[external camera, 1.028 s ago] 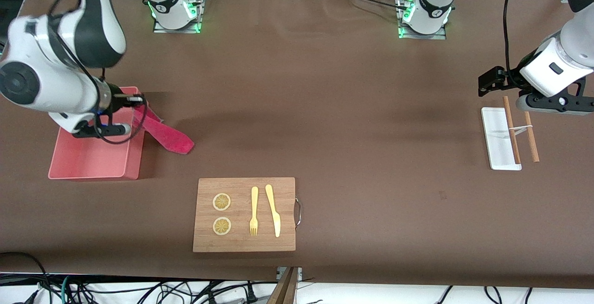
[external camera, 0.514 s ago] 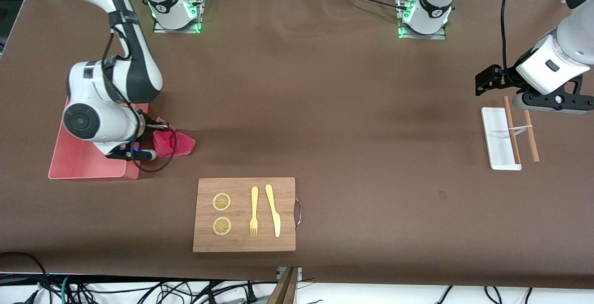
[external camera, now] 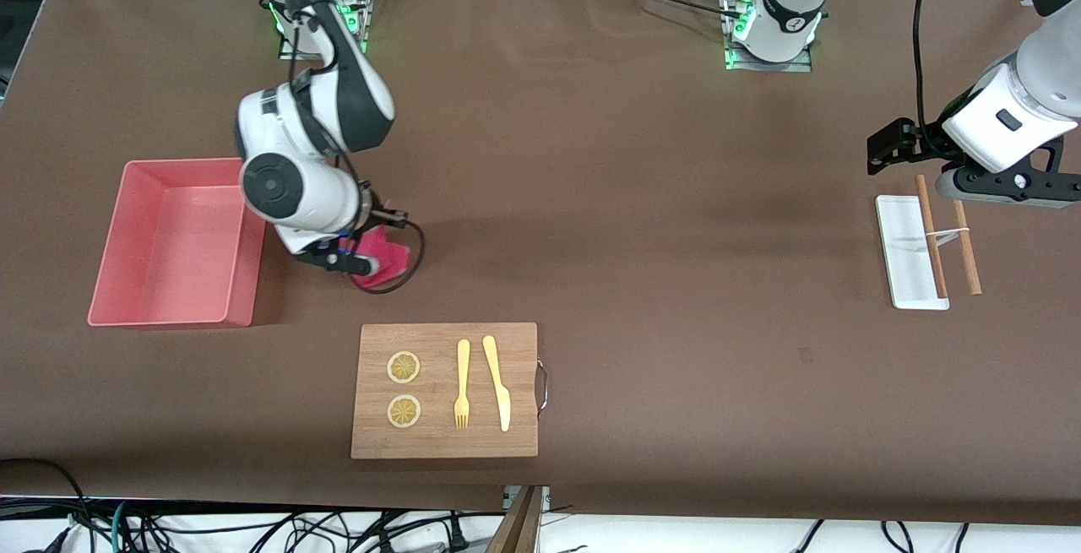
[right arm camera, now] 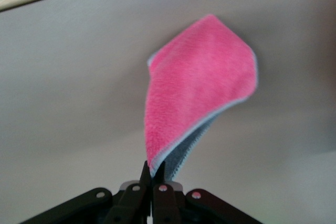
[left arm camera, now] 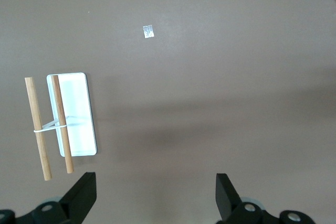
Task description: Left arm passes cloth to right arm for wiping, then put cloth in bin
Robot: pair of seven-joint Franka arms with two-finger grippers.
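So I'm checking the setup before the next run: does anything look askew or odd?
Only the two wooden sticks, tied together: one lies on the white tray, the other on the table beside it. The board with its fork, knife and lemon slices looks tidy.

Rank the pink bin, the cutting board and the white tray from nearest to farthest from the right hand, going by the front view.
From the right hand, shut on the cloth:
1. Cutting board, nearer the front camera than the hand.
2. Pink bin, beside it toward the right arm's end; close to the board's rank.
3. White tray, at the left arm's end, clearly farthest.
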